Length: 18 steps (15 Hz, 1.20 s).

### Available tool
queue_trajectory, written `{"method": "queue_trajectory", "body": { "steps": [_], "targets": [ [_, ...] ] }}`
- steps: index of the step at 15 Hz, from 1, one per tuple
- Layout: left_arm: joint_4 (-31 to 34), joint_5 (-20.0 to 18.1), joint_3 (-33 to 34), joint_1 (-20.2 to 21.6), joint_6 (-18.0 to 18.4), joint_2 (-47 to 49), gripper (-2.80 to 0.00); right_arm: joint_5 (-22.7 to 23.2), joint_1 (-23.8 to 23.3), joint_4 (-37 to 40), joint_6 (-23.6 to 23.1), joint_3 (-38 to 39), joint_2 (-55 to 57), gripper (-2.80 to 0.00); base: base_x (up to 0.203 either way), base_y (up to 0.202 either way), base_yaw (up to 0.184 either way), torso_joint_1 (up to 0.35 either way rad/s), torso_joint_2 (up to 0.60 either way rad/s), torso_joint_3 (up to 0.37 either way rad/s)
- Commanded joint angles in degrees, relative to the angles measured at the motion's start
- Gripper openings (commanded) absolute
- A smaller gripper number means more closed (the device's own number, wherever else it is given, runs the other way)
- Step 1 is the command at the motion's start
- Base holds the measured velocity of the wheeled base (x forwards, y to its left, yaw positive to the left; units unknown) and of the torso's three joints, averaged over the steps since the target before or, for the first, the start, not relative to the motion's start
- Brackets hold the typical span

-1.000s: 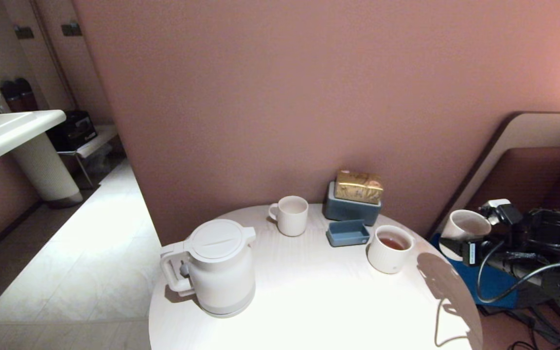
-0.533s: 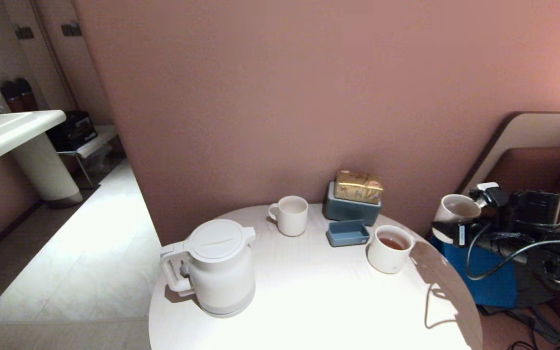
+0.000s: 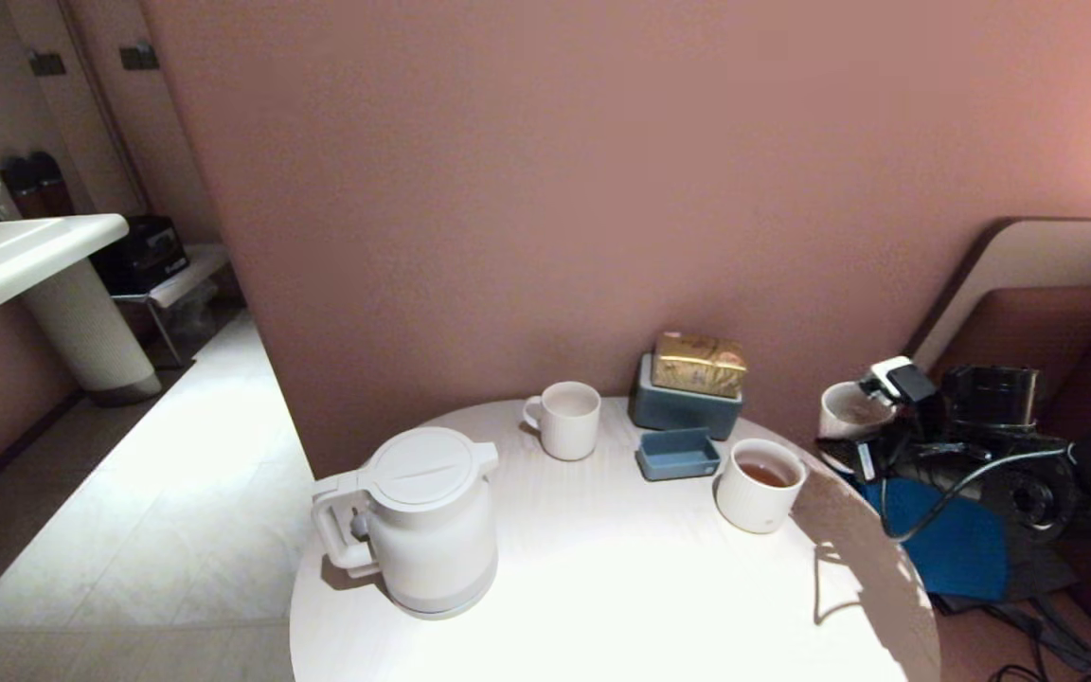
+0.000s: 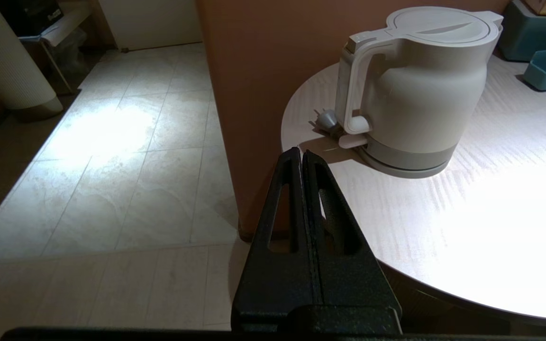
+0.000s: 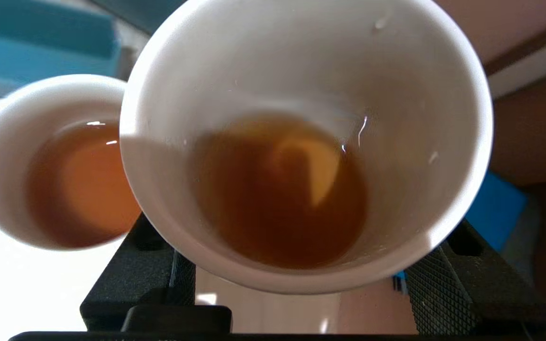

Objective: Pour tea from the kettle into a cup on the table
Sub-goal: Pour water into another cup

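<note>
The white kettle (image 3: 427, 521) (image 4: 420, 85) stands lid shut on the front left of the round white table (image 3: 621, 587). My right gripper (image 3: 849, 431) is shut on the small tapered white cup (image 3: 850, 409) (image 5: 420, 94), which hangs in the air just beyond the table's right rim. Reddish-brown tea (image 5: 277, 189) fills the cup's bottom. The knurled fingers (image 5: 436, 289) clamp the cup from both sides. My left gripper (image 4: 301, 154) is shut and empty, high beside the table's left edge, short of the kettle's handle (image 4: 351, 85).
A wider white handleless cup (image 3: 760, 483) (image 5: 7, 142) holding tea sits on the table near the held cup. A white mug (image 3: 564, 420), a blue tray (image 3: 678, 455) and a blue box (image 3: 683, 407) with a gold packet (image 3: 700, 363) stand at the back by the wall.
My right arm has carried the cup left, closer to the table's right rim. The left gripper and the things on the table have not moved.
</note>
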Motion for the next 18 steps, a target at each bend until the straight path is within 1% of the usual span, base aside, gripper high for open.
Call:
{"method": "queue_trajectory", "body": {
  "steps": [1,4,6,12,18],
  "targets": [
    [0.0,-0.02,0.01,0.04,0.02,0.01,-2.8,-0.87,1.22,1.41,-0.23,-1.72,0.09,-2.8,0.0,0.0,0.0,0.0,0.0,0.0],
    [0.0,-0.02,-0.04,0.04,0.02,0.0,-2.8,-2.29,2.85,2.63,-0.81,-4.56,-0.24,-2.8,0.0,0.0,0.0,0.0,0.0,0.0],
    [0.0,-0.02,0.01,0.04,0.02,0.0,-2.8,-3.46,2.94,4.87,-4.43,-5.53,-0.24,-2.8,0.0,0.0,0.0,0.0,0.0,0.0],
    [0.0,-0.02,0.01,0.04,0.02,0.09,-2.8,-3.74,3.03,5.07,-10.57,-6.71,0.85,-2.8,0.0,0.0,0.0,0.0,0.0,0.0],
    [0.0,-0.02,0.01,0.04,0.02,0.0,-2.8,-5.08,3.29,4.86,-21.43,-7.98,1.17,-2.8,0.0,0.0,0.0,0.0,0.0,0.0]
  ]
}}
